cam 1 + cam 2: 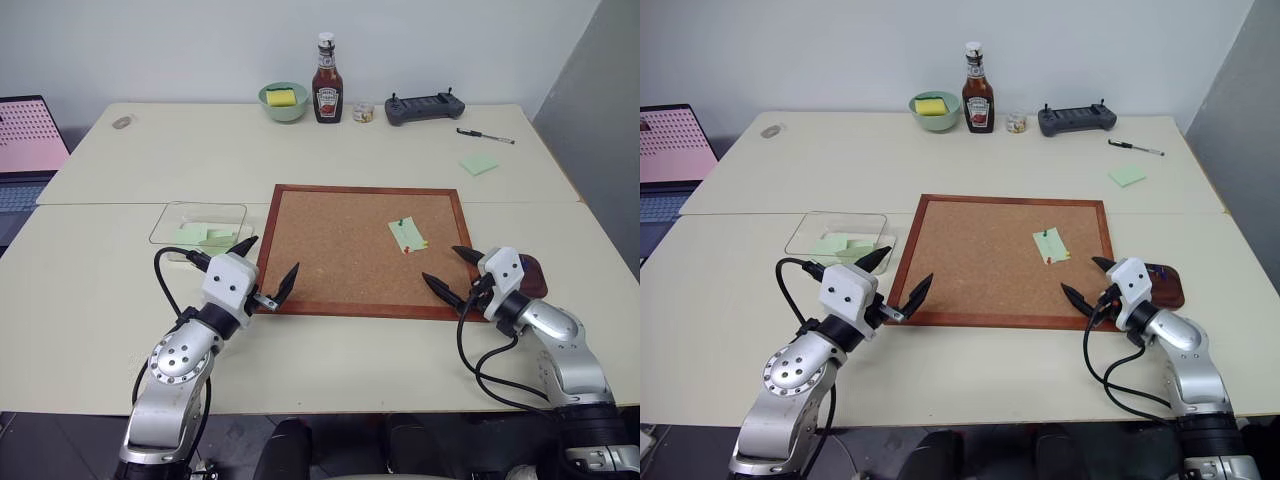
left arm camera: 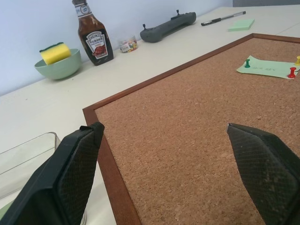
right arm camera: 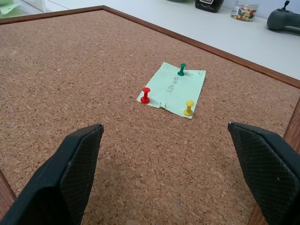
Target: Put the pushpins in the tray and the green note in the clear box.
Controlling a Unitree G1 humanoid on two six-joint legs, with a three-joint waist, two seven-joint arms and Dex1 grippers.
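Note:
The green note [image 3: 174,89] lies on the cork board [image 1: 340,250], right of its middle. Three pushpins stand in it: a green one [image 3: 182,69], a red one [image 3: 146,95] and a yellow one [image 3: 189,107]. The tray [image 1: 535,275] sits just off the board's right edge, partly behind my right gripper [image 1: 443,265]. That gripper is open at the board's front right corner, pointing toward the note. The clear box [image 1: 200,222] lies left of the board with pale green slips inside. My left gripper [image 1: 272,258] is open at the board's front left corner, beside the box.
At the table's far edge stand a ketchup bottle [image 1: 327,80], a green bowl [image 1: 284,100] holding a yellow sponge, a small jar [image 1: 363,113] and a grey controller [image 1: 425,107]. A pen [image 1: 486,136] and a green sticky pad [image 1: 479,164] lie far right. A laptop [image 1: 25,150] is at the left.

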